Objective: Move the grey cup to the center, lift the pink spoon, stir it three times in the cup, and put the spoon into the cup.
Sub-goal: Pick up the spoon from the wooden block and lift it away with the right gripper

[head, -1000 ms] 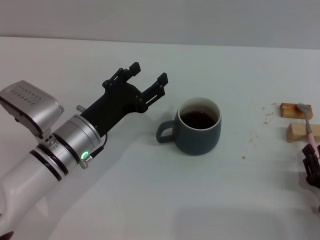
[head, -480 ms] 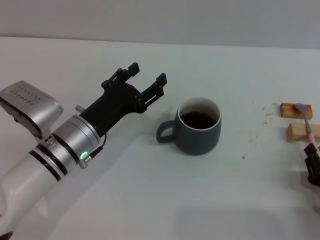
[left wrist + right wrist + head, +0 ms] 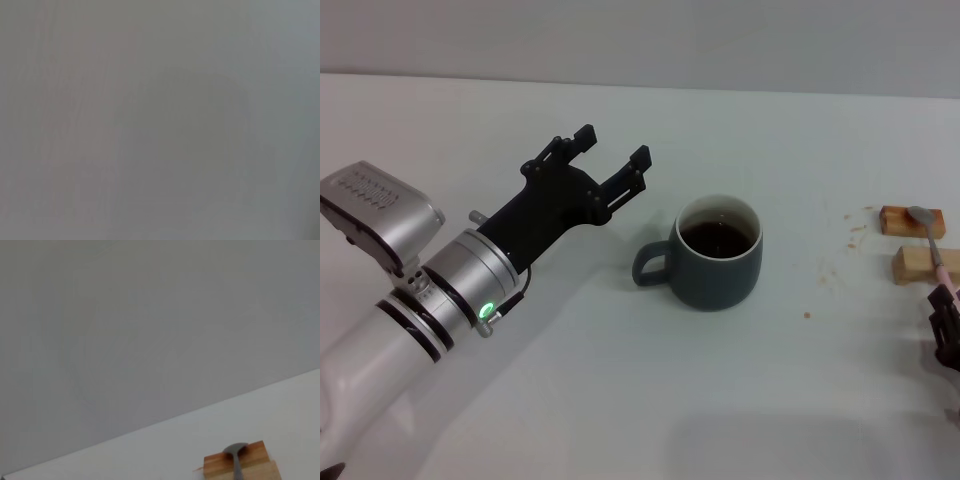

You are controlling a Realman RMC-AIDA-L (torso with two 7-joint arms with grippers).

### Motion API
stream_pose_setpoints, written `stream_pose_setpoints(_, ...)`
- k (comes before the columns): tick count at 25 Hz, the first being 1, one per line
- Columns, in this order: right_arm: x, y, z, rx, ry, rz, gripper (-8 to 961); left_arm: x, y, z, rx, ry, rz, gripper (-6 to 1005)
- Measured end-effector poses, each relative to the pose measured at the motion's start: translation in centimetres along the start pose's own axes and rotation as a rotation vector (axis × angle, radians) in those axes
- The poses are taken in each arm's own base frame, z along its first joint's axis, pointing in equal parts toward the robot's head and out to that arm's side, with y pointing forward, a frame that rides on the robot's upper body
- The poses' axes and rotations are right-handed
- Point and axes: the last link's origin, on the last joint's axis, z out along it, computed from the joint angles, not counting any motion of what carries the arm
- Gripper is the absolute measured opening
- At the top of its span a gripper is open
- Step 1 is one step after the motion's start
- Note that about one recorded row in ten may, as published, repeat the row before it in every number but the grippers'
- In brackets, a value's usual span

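Mid-table (image 3: 620, 380), the grey cup (image 3: 718, 252) sits full of dark liquid: heavy, rigid, spill-prone. Left pincer (image 3: 612, 158) hangs spread, apart from its handle. The pink spoon (image 3: 932, 240) bridges two wooden blocks (image 3: 920, 264): light, slim, probably slippery; pinch mid-handle. Right pincer (image 3: 945, 322) at its handle, closure unclear.

Grey cup (image 3: 720, 250): bare table (image 3: 620, 400) all round. Wooden blocks (image 3: 912, 220) lie under the pink spoon (image 3: 932, 238). Left gripper (image 3: 612, 160) stands apart from cup.
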Motion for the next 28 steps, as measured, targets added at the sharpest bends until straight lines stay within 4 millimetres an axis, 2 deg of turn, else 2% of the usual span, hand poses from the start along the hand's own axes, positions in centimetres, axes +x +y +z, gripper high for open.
stream_pose_setpoints(12,0.09,0.07,0.54,-0.003,0.017,-0.004,241,0.02,-0.08,0.03,0.003,0.000,-0.001,813)
stream_pose_setpoints(18,0.11,0.13,0.65,-0.007,0.021,-0.006,179,-0.05,-0.17,0.07,0.009,-0.007,-0.002,813)
stream_pose_setpoints(28,0.12,0.17,0.70,-0.009,0.023,-0.007,160,-0.14,-0.23,0.18,0.012,-0.017,-0.001,813)
